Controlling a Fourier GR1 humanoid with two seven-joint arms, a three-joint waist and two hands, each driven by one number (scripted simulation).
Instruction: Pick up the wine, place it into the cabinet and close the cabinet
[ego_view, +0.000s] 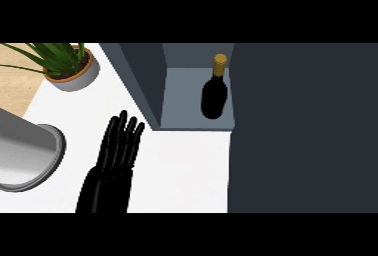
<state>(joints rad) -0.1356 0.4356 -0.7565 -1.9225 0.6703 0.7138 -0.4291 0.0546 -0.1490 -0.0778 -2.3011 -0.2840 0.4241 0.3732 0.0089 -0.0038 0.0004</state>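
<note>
Wine bottle (215, 97) is already inside the cabinet (196, 80), standing on the shelf floor w/ its gold cap toward the back, so pick and place look done as far as you can see. What's left is closing the door.

Your left hand (118, 150) shows w/ fingers (124, 132) straight and together, released, holding nothing. The bottle sits beyond the fingertips and off to their right, well apart from them, past the cabinet's left wall. That wall's front corner is just beyond the fingertips, near but not touching as far as you can tell.

Right hand isn't in view, so you can't say anything abt its fingers.

The big dark panel (303, 130) far right of the fingers is prob the cabinet door, swung across that side of the view; can't tell its hinge side from here. Judgement: door isn't shut yet since the bottle is still visible thru the opening.

Left of the fingers: a grey round pot (33, 155), and beyond it a potted plant (66, 65). Neither matters for the close, just keep clear of them
</note>
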